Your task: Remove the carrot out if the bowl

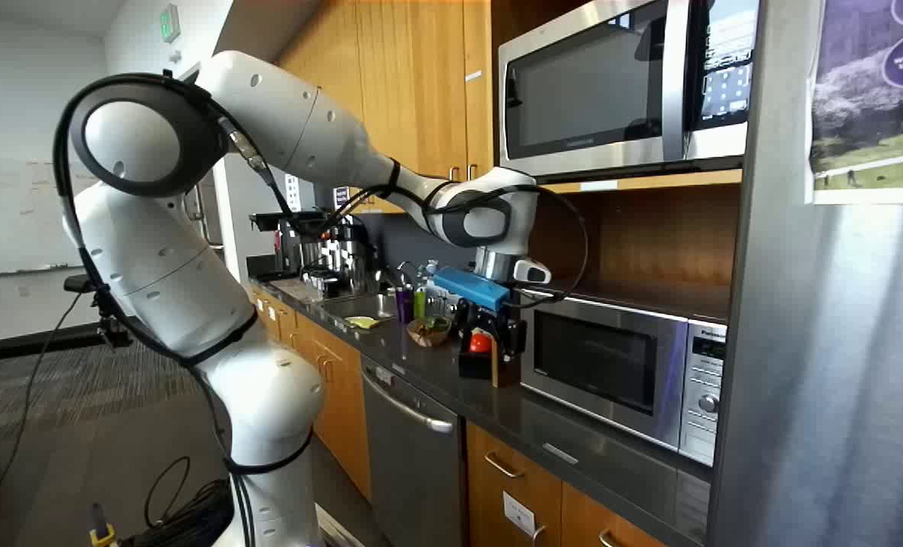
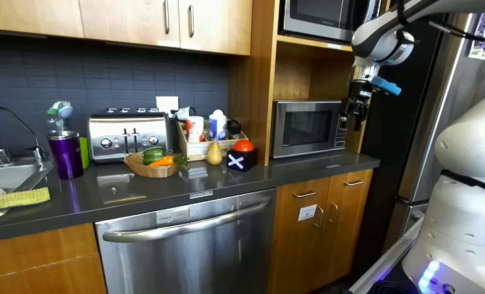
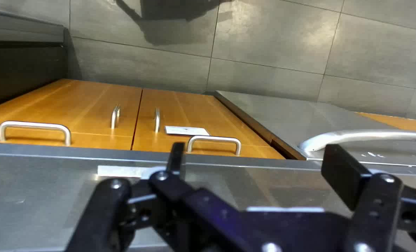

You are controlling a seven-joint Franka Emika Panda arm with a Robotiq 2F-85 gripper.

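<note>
Currently, at the left of an exterior view, a yellow sponge (image 2: 20, 198) is lying at the edge of the sink (image 2: 5, 178), and a purple cup (image 2: 65, 157) is standing beside a toaster (image 2: 120, 145). Next, a wicker bowl (image 2: 154, 172) is holding the orange carrot (image 2: 163, 161), with a green vegetable (image 2: 153, 152) lying just behind it. The carrot's narrow tip is pointing left, and its leafy top (image 2: 181, 161) is spilling over the right rim. I am judging it light and stiff, with a smooth skin that may be slipping in a loose pinch; the leaves are looking too soft to lift by. The thick end (image 2: 170, 159), just short of the leaves, is seeming the best place to hold, though the green vegetable is crowding its back. Farther right, a tan pear (image 2: 214, 154) is standing beside a black box (image 2: 244, 159) with a red button (image 2: 243, 145). Last, by the right edge of a microwave (image 2: 307, 130), the gripper (image 2: 353, 121) is hanging in the air, well apart from the carrot. In the wrist view, its fingers (image 3: 344, 175) are standing wide apart, holding nothing.
</note>
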